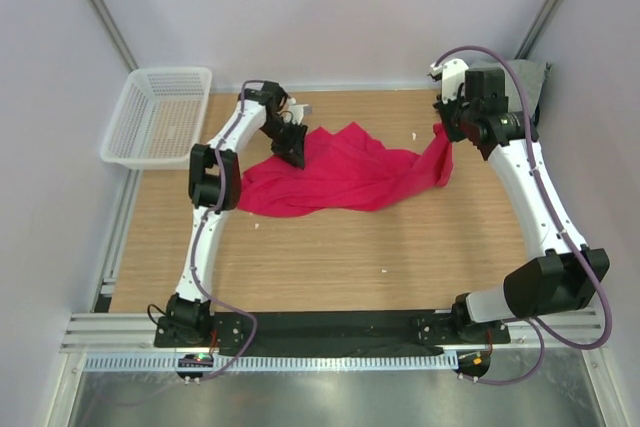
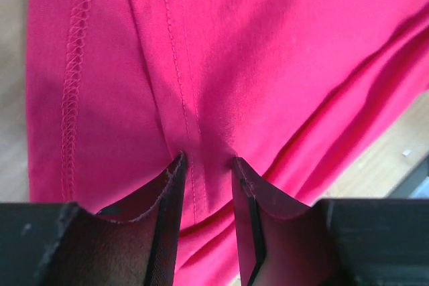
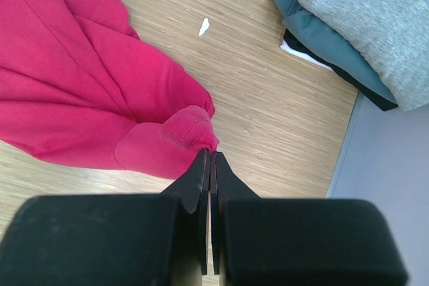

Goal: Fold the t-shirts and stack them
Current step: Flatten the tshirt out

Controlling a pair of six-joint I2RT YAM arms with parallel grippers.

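The crimson-pink t-shirt (image 1: 340,177) lies crumpled on the wooden table. My left gripper (image 1: 293,152) is at its far left edge. In the left wrist view the shirt (image 2: 268,65) fills the frame, and the left gripper (image 2: 208,162) is open, its fingers pressed into the cloth either side of a stitched seam. My right gripper (image 1: 443,137) is shut on the shirt's right corner and holds it lifted. The right wrist view shows the gripper (image 3: 210,154) pinching a hem of the shirt (image 3: 80,98). Folded shirts are stacked at the far right, light grey (image 3: 375,25) on dark blue-grey (image 3: 322,31), with a white edge (image 3: 295,48) beneath.
A white mesh basket (image 1: 160,112) stands off the table's far left corner. The folded stack (image 1: 535,87) sits behind the right arm by the right wall. Small white scraps (image 1: 384,270) lie on the wood.
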